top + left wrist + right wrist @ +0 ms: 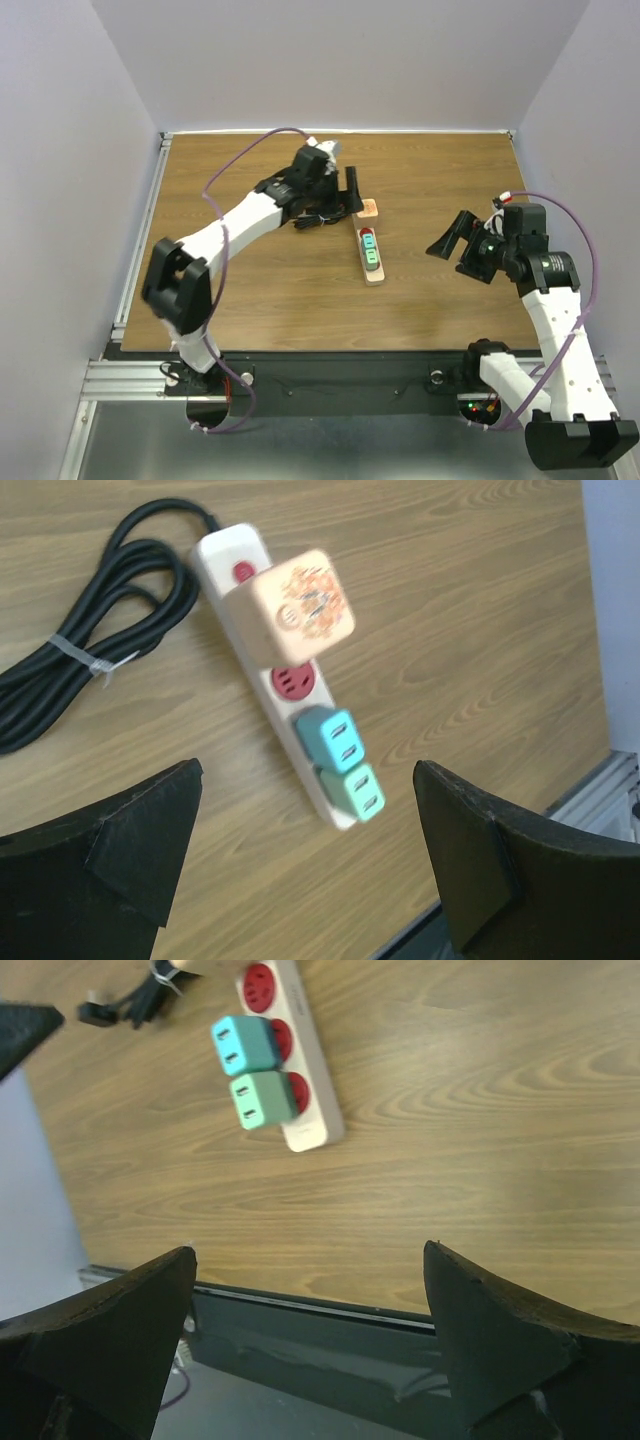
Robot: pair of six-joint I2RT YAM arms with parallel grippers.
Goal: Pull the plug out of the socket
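Observation:
The socket is a long beige power strip [374, 262] with red outlets, lying mid-table. In the left wrist view the strip [285, 715] carries a beige cube plug with an orange pattern [301, 606] near its cord end, one bare red outlet [293, 681], then a blue cube plug [331, 738] and a green cube plug [356, 792]. My left gripper [310, 850] is open and empty, above the strip's far end [345, 200]. My right gripper [455, 238] is open and empty, right of the strip. The right wrist view shows the strip [308, 1070] with the blue plug [245, 1044] and green plug [262, 1100].
The strip's black cord [90, 665] lies coiled and tied to the left of it, under my left arm in the top view. The table's near edge and a dark metal rail [330, 1330] lie nearer to me than my right gripper [310, 1330]. Grey walls enclose the table.

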